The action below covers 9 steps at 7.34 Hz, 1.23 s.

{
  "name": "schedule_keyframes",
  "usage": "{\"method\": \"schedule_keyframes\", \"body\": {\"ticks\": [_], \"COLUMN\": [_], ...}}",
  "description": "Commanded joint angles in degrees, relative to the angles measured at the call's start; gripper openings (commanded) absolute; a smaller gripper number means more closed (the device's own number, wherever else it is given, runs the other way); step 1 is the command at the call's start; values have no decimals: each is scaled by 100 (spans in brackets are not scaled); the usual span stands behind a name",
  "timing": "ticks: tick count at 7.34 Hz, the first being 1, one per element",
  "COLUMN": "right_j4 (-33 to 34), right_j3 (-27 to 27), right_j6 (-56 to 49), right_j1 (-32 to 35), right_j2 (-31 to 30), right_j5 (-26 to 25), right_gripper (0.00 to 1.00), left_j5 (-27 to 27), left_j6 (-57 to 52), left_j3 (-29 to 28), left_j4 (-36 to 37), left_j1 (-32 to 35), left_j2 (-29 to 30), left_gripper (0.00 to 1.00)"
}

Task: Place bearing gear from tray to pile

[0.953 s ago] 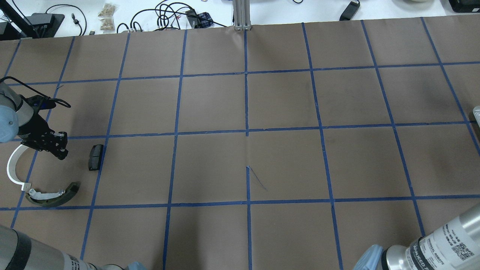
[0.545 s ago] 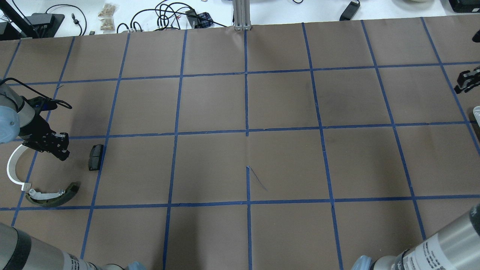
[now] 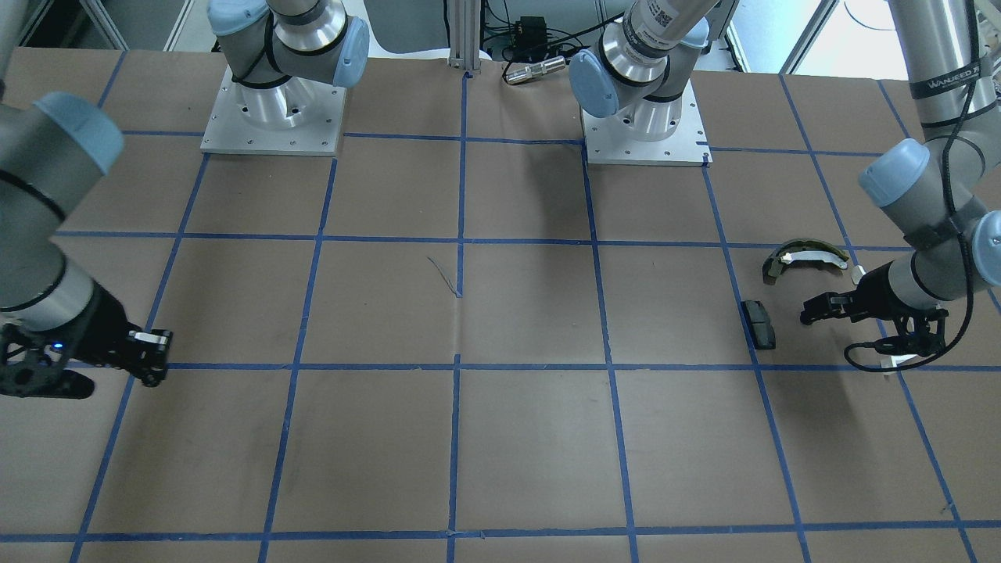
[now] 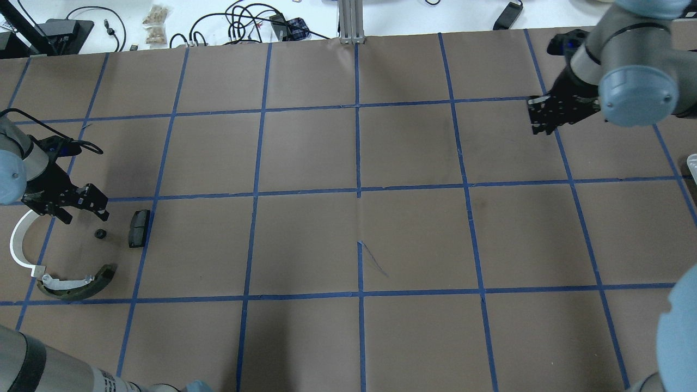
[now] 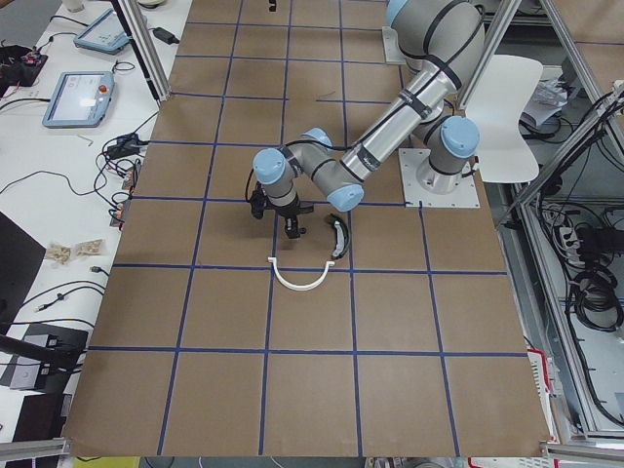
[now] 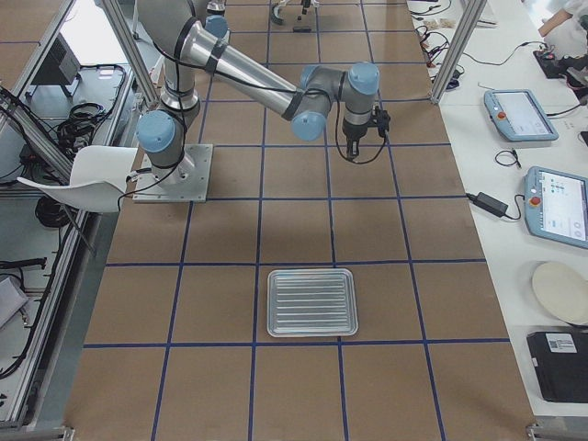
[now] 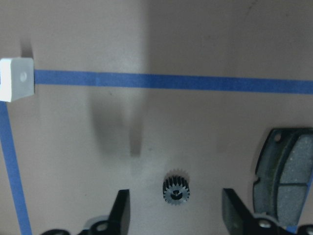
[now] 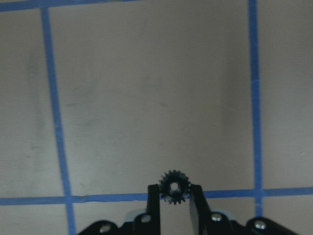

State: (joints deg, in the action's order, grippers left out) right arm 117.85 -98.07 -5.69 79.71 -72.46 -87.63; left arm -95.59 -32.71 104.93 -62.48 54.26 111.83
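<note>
Black bearing gear (image 7: 176, 189) lying flat on the brown paper table (image 4: 305, 245), beneath my left gripper (image 4: 85, 218), whose jaws stand spread and hold nothing. It sits within the pile (image 4: 65, 282), between white plastic arc (image 4: 16, 245) and brake pad (image 4: 140, 228), touching neither; olive brake shoe (image 4: 90, 290) lies near. My right gripper (image 4: 539, 129) pinches a second bearing gear (image 8: 173, 187), away from the metal tray (image 6: 310, 274)

Left wrist view's edge crops the black pad (image 7: 288, 169).
</note>
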Motion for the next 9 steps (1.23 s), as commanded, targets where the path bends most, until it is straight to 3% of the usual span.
{"method": "schedule_keyframes", "body": {"ticks": [1, 4, 6, 9], "right_j4": [70, 596, 773, 922], "right_j3": [-45, -168, -168, -281], "right_j6": [2002, 3404, 3600, 3848], "right_j1": [1497, 2835, 3425, 3622], "right_j2": [3, 503, 785, 891], "right_j5": [-210, -140, -123, -105], "right_gripper": [5, 5, 6, 16], "left_j5": [-4, 75, 66, 233], "left_j6": [28, 385, 1264, 1565], "left_j3": [-270, -726, -772, -684], "left_j4": [-158, -535, -625, -652], "left_j1": [110, 732, 1365, 1850], "left_j2": [-56, -91, -258, -364], "left_gripper": [100, 100, 100, 100]}}
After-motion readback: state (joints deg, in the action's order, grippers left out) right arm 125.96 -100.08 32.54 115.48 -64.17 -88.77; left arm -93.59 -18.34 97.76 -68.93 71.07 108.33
